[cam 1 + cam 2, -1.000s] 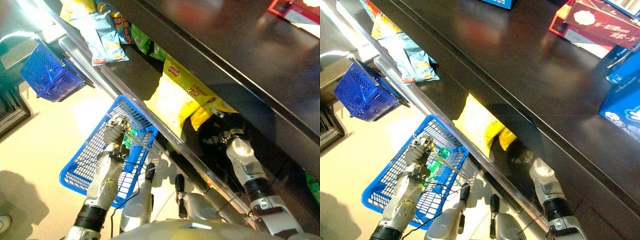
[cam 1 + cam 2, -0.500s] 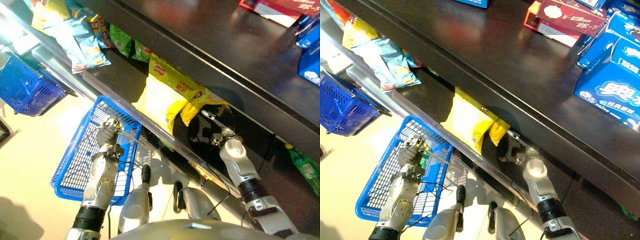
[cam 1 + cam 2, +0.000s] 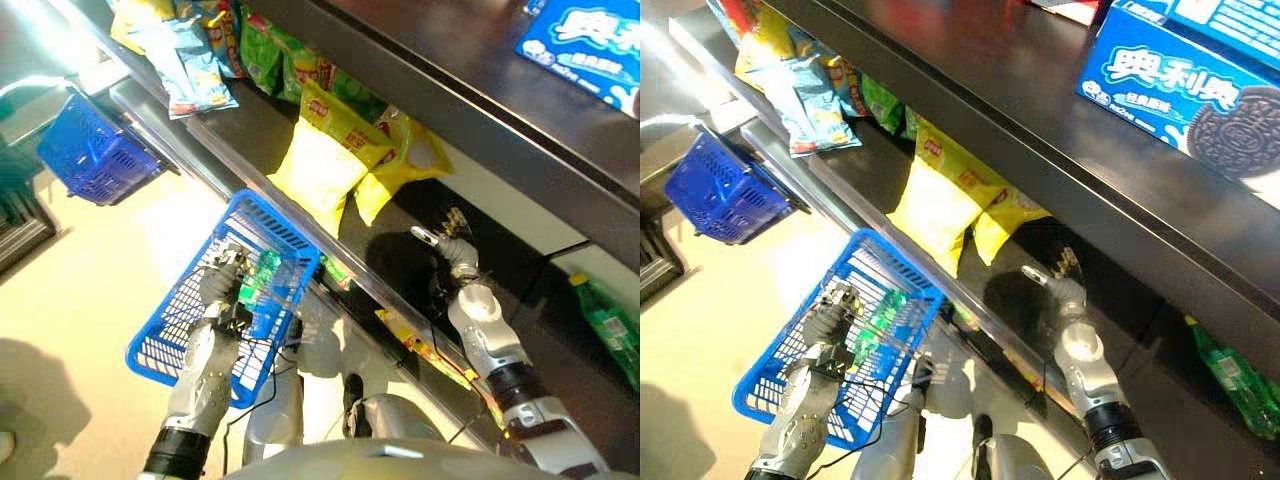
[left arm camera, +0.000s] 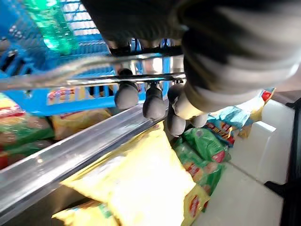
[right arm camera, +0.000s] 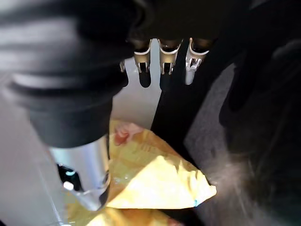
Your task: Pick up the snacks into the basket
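Left hand [image 3: 225,272] curled on blue wire basket's [image 3: 180,335] metal handle, lower left. Right hand [image 3: 447,238] fingers apart, centre-right, near yellow crinkly snack bags [image 3: 318,170]; risk: fingers may snag shelf lip.

Silver-grey arms; dark ribbed wrist covers; silver fingers [image 5: 164,59], dark tips.

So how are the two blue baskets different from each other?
The blue basket near the shelf edge hangs from the left hand, whose fingers curl round its wire handle, while the other blue basket stands off to the side, away from both hands. The held one has something green inside; I cannot tell what the far one contains. Both are blue plastic with slotted walls.
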Controlling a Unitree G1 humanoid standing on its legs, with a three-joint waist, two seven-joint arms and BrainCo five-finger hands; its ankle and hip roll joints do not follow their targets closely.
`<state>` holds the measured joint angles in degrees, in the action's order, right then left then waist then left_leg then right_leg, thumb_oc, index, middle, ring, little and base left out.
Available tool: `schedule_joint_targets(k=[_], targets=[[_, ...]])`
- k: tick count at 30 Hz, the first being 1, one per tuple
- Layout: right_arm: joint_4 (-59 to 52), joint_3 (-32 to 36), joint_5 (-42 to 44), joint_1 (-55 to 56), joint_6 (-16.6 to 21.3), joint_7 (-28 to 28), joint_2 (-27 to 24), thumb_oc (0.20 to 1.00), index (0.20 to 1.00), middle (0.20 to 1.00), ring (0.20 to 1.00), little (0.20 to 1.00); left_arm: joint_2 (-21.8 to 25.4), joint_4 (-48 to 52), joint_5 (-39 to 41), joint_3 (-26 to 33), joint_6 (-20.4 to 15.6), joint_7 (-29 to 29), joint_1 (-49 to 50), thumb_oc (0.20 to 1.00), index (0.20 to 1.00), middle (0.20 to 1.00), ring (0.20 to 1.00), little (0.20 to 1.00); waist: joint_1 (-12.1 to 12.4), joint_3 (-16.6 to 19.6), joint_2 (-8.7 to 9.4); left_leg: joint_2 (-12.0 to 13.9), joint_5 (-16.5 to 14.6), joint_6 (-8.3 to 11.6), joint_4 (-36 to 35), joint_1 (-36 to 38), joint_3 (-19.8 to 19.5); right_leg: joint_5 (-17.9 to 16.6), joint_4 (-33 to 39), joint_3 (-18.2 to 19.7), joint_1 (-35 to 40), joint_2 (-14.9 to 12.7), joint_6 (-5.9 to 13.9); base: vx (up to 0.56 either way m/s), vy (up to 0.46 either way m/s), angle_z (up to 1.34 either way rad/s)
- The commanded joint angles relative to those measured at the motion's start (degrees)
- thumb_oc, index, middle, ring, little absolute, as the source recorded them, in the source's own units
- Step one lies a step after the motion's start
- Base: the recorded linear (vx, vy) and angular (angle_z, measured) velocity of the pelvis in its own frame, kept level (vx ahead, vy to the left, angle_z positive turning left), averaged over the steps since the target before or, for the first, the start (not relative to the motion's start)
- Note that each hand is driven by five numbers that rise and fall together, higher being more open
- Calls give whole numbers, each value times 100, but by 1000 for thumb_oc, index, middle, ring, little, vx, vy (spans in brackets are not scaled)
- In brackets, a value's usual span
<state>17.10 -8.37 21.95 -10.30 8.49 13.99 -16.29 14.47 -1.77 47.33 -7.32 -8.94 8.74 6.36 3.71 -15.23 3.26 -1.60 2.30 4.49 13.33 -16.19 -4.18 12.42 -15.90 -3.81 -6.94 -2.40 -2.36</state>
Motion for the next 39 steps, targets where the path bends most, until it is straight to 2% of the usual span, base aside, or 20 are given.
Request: schedule_joint_targets(k=[1, 2, 3, 4, 6, 11, 17, 29, 32, 38, 39], targets=[[-235, 119, -14, -90, 345, -104, -21, 1000, 1000, 1000, 1000, 1000, -93, 1183, -139, 142, -667, -606, -770, 200, 200, 200, 200, 200, -350, 499, 51, -76, -813, -236, 30, 792, 51, -910, 1178, 167, 380, 7, 651, -21, 224, -1], [-213, 113, -23, -78, 321, -64, -10, 1000, 1000, 1000, 1000, 1000, -87, 1157, -157, 115, -649, -596, -764, 200, 200, 200, 200, 200, -423, 636, -113, 99, -579, -252, -732, 1175, 72, -909, 1149, 112, 375, 86, 712, 3, 126, 27], [-213, 113, -23, -78, 321, -63, -10, 1000, 1000, 1000, 1000, 1000, -87, 1157, -157, 115, -649, -596, -764, 200, 200, 200, 200, 200, -422, 632, -112, 99, -574, -252, -742, 1185, 73, -909, 1149, 113, 380, 85, 712, -58, 231, 27], [-335, 202, 2, -16, 353, -46, 2, 1000, 1000, 1000, 1000, 1000, -61, 1152, -174, 80, -624, -578, -829, 200, 200, 200, 200, 200, -490, 652, -152, 124, -437, -261, -1179, 1281, 59, -927, 1033, 58, 315, 34, 770, -101, 158, 19], [-490, 203, -33, -28, 347, -10, 13, 1000, 1000, 1000, 1000, 1000, 1, 1147, -173, 43, -620, -561, -860, 200, 200, 200, 200, 200, -505, 627, -137, 40, -392, -299, -1316, 1303, -26, -979, 952, 38, 221, -39, 842, -99, 199, 32], [-858, 56, -105, 1, 397, -224, 103, 1000, 1000, 1000, 1000, 1000, 18, 1217, -189, 161, -617, -552, -689, 200, 200, 200, 200, 200, -436, 622, -61, -100, -451, -415, -1249, 1251, 19, -1070, 999, 98, 213, -200, 948, -31, 131, 12], [-913, -459, 276, -277, 421, -688, 212, 1000, 1000, 1000, 1000, 1000, 105, 1150, -196, 230, -644, -559, -747, 200, 200, 200, 200, 200, -251, 529, 82, -211, -469, -517, -1203, 1115, 59, -1154, 890, 177, 57, -324, 1045, -27, 100, -6], [-327, -518, 475, -966, 351, -333, 362, 1000, 1000, 1000, 1000, 1000, 129, 1313, -162, 137, -666, -475, -732, 200, 200, 200, 200, 200, 70, 426, 137, -356, -514, -551, -1047, 934, -119, -1211, 1028, 24, 143, -447, 1065, 23, 11, 11], [94, -492, 563, -1192, 321, -198, 435, 1000, 1000, 1000, 1000, 1000, 147, 1360, -97, 81, -672, -442, -708, 200, 200, 200, 200, 200, 155, 399, 137, -369, -511, -553, -1036, 885, -161, -1235, 1074, -39, 142, -464, 1068, 10, -7, 15], [1913, -424, 832, -2250, 157, 166, 610, 1000, 1000, 1000, 1000, 1000, 307, 1592, 112, -89, -668, -477, -676, 200, 200, 200, 200, 200, 425, 298, 113, -387, -498, -549, -1004, 758, -267, -1261, 1128, -127, 98, -468, 1058, 1, -14, 8], [1915, -424, 833, -2252, 157, 165, 610, 1000, 1000, 1000, 1000, 1000, 307, 1591, 112, -89, -668, -477, -677, 200, 200, 200, 200, 200, 425, 297, 113, -387, -499, -549, -1004, 757, -266, -1261, 1128, -126, 97, -468, 1058, -17, -30, 13]])
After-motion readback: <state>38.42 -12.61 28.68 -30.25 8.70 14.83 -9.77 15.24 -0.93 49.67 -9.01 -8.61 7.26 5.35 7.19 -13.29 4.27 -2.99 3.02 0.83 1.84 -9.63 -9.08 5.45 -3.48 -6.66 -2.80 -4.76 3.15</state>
